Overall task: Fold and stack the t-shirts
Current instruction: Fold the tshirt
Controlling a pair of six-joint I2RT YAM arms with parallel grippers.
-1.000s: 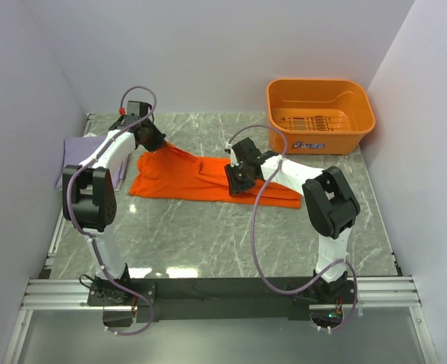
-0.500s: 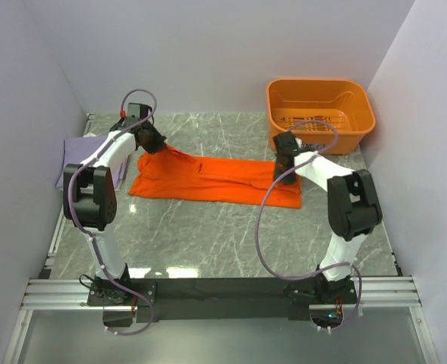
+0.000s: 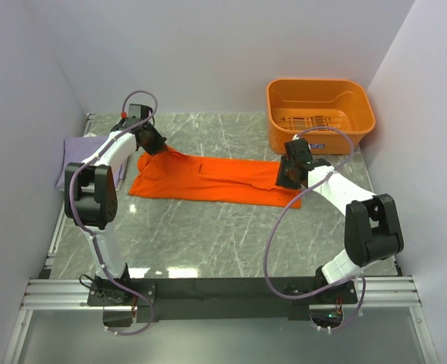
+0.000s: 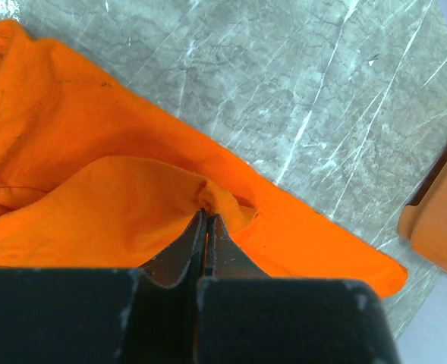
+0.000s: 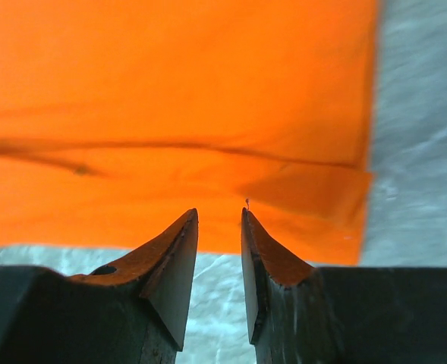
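Top external view: orange shirt (image 3: 208, 178) laid out as a long strip across the middle of the worktop (image 3: 223, 235), apparently narrowed lengthwise, not yet folded short. Purple shirt (image 3: 75, 155) at far left edge, partly behind the left arm, seemingly folded already. Stacking not done. Left pincer (image 4: 206, 216) clamped tight on a raised pinch of orange cloth at the strip's left end. Right pincer (image 5: 219, 216) partly parted, holding nothing, over the right corner. Grey marbled surface, plain pale walls, orange basket (image 3: 319, 114) far right.

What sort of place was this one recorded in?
Probably a lab test cell: plain white walls box in a marble-look table, with two robot arms bolted to a metal rail.
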